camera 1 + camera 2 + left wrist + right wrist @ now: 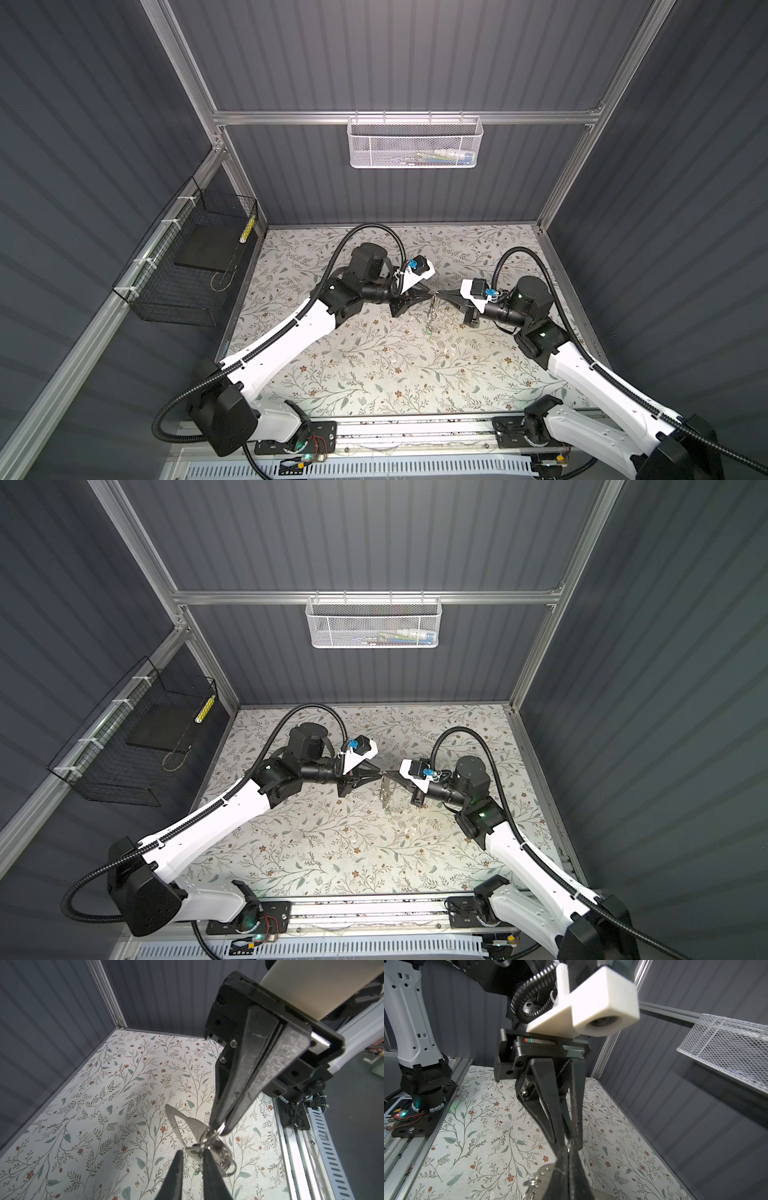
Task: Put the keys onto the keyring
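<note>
**Right gripper** point(220, 1129): jaws fully closed, pinching a small split ring point(216, 1132) at the top of a metal cluster.

**Left gripper** point(192, 1150): fingers narrowly parted, with a silver piece between the tips. Whether it is clamped cannot be told. The two grippers meet tip to tip in mid-air over the middle of the floral table point(374, 374).

**Keyring** point(192, 1125): flat metal plate with a long cutout. It hangs just below the meeting tips, clear of the table.

**Keys:** green tag point(428, 331), a mere speck at the lower end of the hanging string. The black-headed key cannot be made out.

**Handling (judged):**
- The metal is probably light, rigid and slick, and likely to swing and twist from a single pinch point.
- The keyring is best held across its flat face near one end, with the clips left free.
- The tag is best taken by its flat body, with its ring left exposed.
</note>
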`<state>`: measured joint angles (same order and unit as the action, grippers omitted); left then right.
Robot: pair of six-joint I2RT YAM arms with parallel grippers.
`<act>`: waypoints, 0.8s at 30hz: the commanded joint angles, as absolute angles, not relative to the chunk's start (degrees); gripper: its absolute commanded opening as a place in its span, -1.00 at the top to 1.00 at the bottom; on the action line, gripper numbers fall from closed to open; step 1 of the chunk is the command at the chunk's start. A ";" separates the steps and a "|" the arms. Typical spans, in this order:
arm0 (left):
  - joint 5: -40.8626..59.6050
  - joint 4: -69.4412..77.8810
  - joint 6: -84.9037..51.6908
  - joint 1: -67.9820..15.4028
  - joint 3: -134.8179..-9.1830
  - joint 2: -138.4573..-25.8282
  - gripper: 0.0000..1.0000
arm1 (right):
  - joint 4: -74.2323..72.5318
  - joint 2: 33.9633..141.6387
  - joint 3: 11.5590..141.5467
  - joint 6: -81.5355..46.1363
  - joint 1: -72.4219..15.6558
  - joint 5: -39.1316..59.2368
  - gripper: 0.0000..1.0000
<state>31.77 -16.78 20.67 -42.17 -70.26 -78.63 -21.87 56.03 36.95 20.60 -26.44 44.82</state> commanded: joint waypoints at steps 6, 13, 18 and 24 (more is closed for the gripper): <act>33.78 -18.01 24.14 -41.77 -71.88 -78.05 0.60 | -23.99 56.07 36.84 20.62 -26.37 46.56 1.00; 36.61 -20.09 27.85 -41.83 -72.97 -78.60 0.77 | -24.41 56.14 36.90 20.25 -26.28 47.50 1.00; 38.92 -22.96 30.20 -41.84 -74.59 -80.18 0.99 | -26.68 56.33 36.72 18.42 -26.11 47.71 1.00; 41.03 -26.00 32.12 -41.82 -76.35 -81.96 1.00 | -30.65 56.51 35.95 15.76 -25.85 47.60 1.00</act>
<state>37.65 -22.13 29.71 -41.52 -74.43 -80.68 -25.41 56.51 36.29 18.26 -26.11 47.46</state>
